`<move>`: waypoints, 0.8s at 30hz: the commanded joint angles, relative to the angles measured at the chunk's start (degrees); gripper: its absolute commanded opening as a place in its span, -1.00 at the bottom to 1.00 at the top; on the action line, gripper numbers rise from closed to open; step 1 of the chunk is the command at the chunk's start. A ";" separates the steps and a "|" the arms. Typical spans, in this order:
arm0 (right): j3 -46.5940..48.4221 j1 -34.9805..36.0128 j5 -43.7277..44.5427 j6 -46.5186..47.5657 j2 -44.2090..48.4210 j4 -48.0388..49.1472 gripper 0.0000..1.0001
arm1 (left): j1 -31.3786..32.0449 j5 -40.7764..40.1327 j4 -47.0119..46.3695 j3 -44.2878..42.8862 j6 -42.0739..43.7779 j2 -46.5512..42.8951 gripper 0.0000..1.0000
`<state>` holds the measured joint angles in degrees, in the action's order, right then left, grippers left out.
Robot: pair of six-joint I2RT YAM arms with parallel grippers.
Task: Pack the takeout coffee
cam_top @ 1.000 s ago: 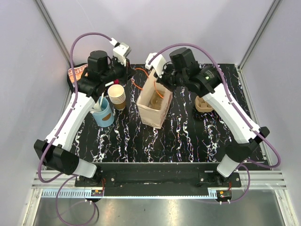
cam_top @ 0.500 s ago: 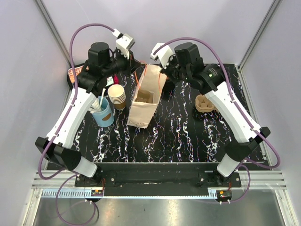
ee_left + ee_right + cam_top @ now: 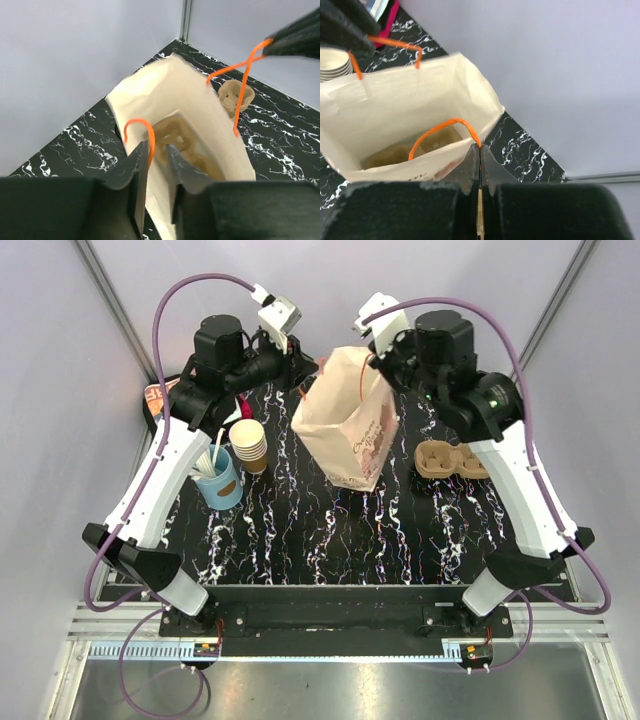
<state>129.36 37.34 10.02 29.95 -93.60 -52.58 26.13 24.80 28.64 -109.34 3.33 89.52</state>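
Jaws of the right gripper [image 3: 480, 155] pinch one orange handle [image 3: 440, 131], those of the left gripper are opening — the single paper bag [image 3: 350, 430] hangs between them, mouth up. One pulp tray [image 3: 182, 147] seems to lie inside; a second tray [image 3: 447, 458] sits outside. No takeout coffee shows — possibly hidden.

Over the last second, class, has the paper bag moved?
Yes. The paper bag shifted right, away from the stack of cups and toward the cup tray, which stayed put.

Inside the paper bag [image 3: 165, 95], the contents show only as a blurred tan shape.
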 commanded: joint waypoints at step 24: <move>1.78 -14.57 10.28 6.25 4.92 16.35 -1.00 | -0.82 -3.44 1.94 -4.74 1.85 -3.03 0.63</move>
<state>132.97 25.74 18.96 34.26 -88.99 -44.77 26.59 23.29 31.35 -113.19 4.08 90.21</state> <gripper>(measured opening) 0.010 0.810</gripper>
